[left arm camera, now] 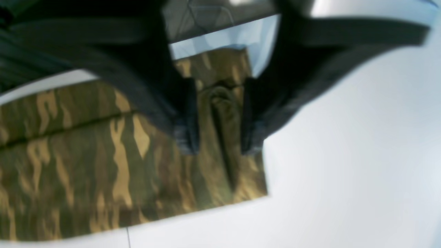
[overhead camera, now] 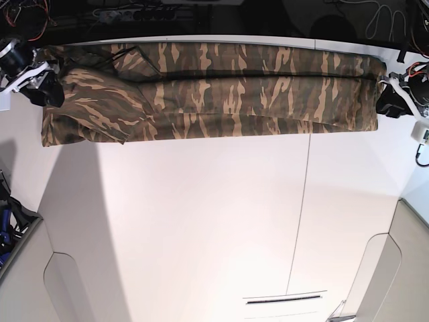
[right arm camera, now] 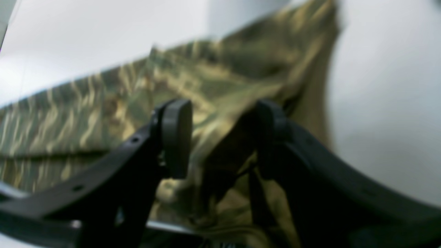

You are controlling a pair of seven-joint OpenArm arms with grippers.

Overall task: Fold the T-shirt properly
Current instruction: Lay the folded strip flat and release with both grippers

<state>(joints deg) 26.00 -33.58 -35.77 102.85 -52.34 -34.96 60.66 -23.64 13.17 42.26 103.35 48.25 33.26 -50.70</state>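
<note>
The camouflage T-shirt [overhead camera: 214, 94] lies as a long flat band across the far side of the white table [overhead camera: 214, 221]. My left gripper [overhead camera: 383, 102] is at the band's right end. In the left wrist view its jaws [left arm camera: 218, 144] stand apart over the shirt's corner [left arm camera: 103, 155], with a raised ridge of cloth between the fingers [left arm camera: 187, 134]. My right gripper [overhead camera: 52, 92] is at the band's left end, by the sleeve. In the right wrist view it [right arm camera: 224, 137] is open, with bunched shirt cloth [right arm camera: 213, 79] between the pads [right arm camera: 177, 137]. Both wrist views are blurred.
The table's far edge runs just behind the shirt, with cables and dark equipment [overhead camera: 134, 13] beyond it. A table seam [overhead camera: 305, 201] runs down the right half. A dark object [overhead camera: 10, 221] sits at the left edge.
</note>
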